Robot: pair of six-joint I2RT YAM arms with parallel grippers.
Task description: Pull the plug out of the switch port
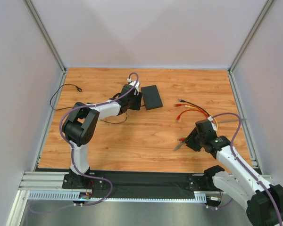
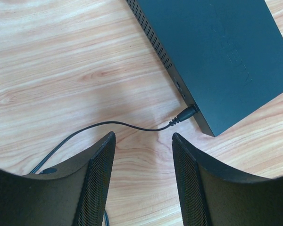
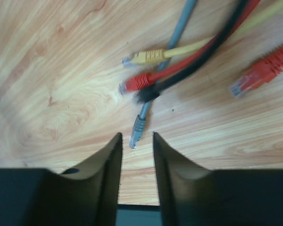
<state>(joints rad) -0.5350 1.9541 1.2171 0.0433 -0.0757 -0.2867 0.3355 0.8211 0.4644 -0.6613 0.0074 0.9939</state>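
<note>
We saw the left gripper (image 2: 144, 141) partly open and empty, near the black plug (image 2: 186, 113), which sat in the side of the switch (image 2: 217, 52). The right gripper (image 3: 137, 137) was only slightly open, also empty, by a grey cable end (image 3: 138, 126).

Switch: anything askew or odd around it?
The flat matte-black switch sits askew to the edges of the wooden table. Its thin black plug is seated; the coloured network cables lie apart from it, crossed, ends free.
</note>
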